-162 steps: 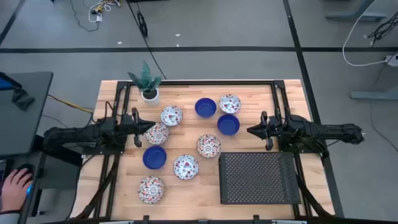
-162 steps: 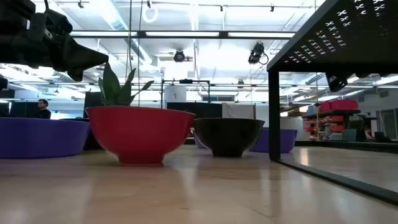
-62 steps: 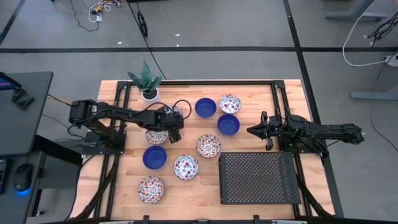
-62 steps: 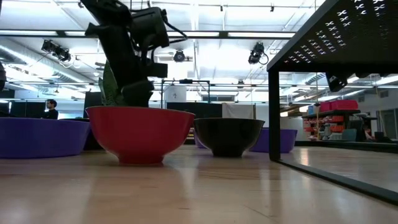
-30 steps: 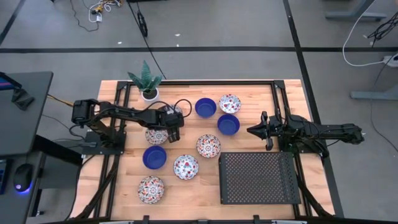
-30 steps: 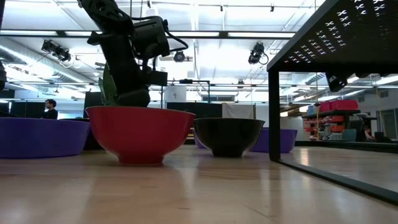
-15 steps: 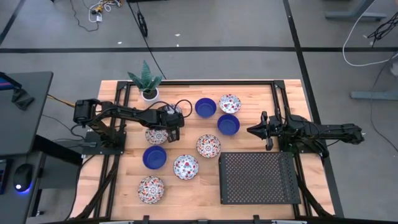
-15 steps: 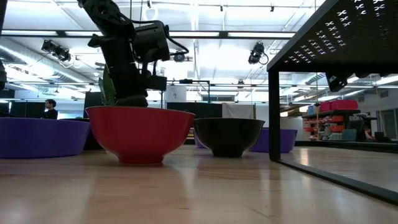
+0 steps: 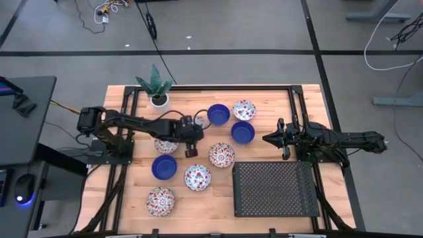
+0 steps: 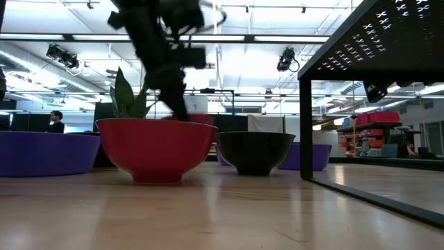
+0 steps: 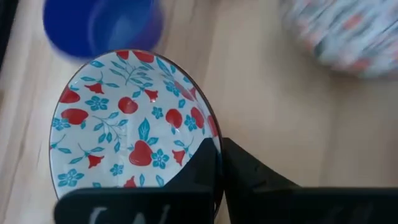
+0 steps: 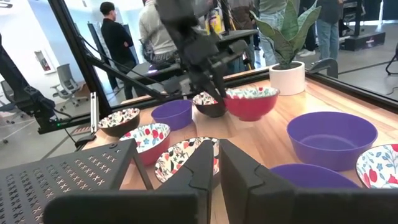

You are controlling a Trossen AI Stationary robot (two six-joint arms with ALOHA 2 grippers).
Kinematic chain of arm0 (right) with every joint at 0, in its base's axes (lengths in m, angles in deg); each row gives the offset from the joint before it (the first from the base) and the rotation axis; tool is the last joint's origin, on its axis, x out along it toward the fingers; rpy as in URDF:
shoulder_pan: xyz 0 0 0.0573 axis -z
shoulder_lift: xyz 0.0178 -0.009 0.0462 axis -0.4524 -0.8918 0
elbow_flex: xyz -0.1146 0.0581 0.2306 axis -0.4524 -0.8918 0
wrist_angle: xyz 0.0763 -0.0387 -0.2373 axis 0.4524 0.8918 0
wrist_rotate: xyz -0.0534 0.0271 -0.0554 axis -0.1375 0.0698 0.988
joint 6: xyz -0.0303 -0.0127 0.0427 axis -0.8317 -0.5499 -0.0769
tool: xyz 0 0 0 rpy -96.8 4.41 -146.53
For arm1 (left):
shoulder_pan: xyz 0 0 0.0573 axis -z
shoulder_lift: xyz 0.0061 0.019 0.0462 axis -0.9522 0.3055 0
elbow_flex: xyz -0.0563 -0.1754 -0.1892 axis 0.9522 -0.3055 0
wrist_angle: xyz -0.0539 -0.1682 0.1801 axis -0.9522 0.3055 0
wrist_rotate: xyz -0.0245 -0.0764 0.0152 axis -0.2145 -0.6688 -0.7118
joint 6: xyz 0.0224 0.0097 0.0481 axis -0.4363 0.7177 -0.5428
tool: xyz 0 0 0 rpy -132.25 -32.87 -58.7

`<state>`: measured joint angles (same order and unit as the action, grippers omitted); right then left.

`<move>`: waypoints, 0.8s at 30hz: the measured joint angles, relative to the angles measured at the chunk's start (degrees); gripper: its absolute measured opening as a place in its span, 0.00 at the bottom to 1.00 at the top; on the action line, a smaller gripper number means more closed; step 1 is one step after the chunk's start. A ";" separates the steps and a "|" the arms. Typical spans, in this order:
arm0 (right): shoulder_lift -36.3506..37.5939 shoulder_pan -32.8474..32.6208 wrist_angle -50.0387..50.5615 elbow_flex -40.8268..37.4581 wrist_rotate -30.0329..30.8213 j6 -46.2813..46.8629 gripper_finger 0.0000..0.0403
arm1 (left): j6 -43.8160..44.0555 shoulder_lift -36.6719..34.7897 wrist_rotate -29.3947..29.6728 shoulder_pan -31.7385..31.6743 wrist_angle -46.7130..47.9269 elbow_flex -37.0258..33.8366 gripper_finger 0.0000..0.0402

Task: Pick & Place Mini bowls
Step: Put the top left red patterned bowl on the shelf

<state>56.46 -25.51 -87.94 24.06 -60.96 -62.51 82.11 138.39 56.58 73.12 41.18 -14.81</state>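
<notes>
One floral bowl [image 11: 130,134] is pinched at its rim by the left tool [image 9: 192,134]; the right tool [image 9: 266,139] waits closed, well apart from it.

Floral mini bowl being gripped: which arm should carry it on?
Left: the left gripper is shut on the rim of the white floral mini bowl; the right gripper waits apart.

Bright, even ceiling light throughout; the left arm [image 10: 163,52] blurs with motion in the low view.
</notes>
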 joint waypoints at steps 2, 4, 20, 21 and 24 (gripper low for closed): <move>0.00 0.00 0.00 0.00 -0.02 0.00 0.08 | -0.01 0.00 0.04 1.93 -0.11 2.20 0.03; 0.00 0.01 0.00 0.00 0.00 0.00 0.08 | -0.03 0.00 -0.04 3.93 -0.04 4.37 0.03; -9.48 -2.53 -26.63 3.88 -8.13 4.90 0.08 | -0.02 0.00 0.58 10.26 -3.18 8.60 0.04; -12.41 -3.19 -25.85 5.44 -8.04 4.44 0.08 | -0.04 0.00 0.57 10.27 -3.50 8.58 0.04; -22.52 -4.73 -21.08 11.46 -7.98 1.31 0.08 | -0.02 0.00 0.57 10.27 -3.92 8.59 0.03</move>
<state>33.95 -30.24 -109.02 35.52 -68.93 -61.20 82.08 138.39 57.15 83.39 37.26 -6.22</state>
